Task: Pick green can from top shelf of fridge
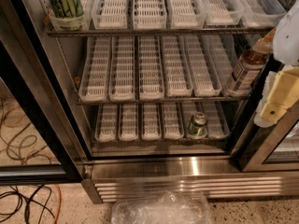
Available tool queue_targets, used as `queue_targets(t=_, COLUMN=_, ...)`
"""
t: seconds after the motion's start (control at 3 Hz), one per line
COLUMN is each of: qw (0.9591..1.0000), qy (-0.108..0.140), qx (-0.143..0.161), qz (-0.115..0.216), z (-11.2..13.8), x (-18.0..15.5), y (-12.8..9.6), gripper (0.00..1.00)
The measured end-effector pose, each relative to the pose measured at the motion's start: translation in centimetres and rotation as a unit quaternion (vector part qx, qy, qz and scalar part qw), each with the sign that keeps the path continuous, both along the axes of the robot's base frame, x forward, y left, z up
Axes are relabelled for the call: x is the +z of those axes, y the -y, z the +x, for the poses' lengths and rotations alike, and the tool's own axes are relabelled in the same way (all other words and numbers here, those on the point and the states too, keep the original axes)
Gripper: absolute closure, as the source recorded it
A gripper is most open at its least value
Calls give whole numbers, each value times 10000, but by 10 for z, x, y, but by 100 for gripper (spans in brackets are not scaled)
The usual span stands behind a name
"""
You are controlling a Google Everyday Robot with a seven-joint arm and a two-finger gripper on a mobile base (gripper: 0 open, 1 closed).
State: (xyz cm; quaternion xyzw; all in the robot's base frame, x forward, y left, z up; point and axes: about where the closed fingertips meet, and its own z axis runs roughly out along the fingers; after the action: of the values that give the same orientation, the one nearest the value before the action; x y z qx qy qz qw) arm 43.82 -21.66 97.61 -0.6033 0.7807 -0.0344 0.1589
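Observation:
The green can (65, 1), tall and dark green with pale stalk print, stands in the leftmost clear lane tray on the top shelf (159, 32) of the fridge (187, 168). Its top is cut off by the upper edge of the view. The fridge door is open. My gripper (272, 105), white and pale yellow, hangs at the far right edge of the view, in front of the right door frame at about middle-shelf height. It is far to the right of the can and lower than it, and holds nothing I can see.
A brown bottle (245, 70) stands at the right end of the middle rack, close to my gripper. A squat green can (197, 125) sits on the bottom rack. A crumpled clear plastic bag (161, 209) lies on the floor in front. Cables (23, 202) trail at left.

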Motion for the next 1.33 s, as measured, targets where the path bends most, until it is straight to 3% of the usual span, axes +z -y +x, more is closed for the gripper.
queue_targets(t=0.33, qw=10000, qy=0, qx=0, qz=0, z=0, x=0, y=0, gripper=0)
queue_targets(t=0.67, qw=9994, qy=213, qx=-71, qz=265, z=0, x=-2, y=-2, gripper=0)
queue_targets(t=1.0, qw=9948, qy=633, qx=-149, qz=784, z=-2, x=-8, y=-10, gripper=0)
queue_targets(t=1.33, qw=9847, qy=1227, qx=-18, qz=1241, z=7, x=-10, y=-22, gripper=0)
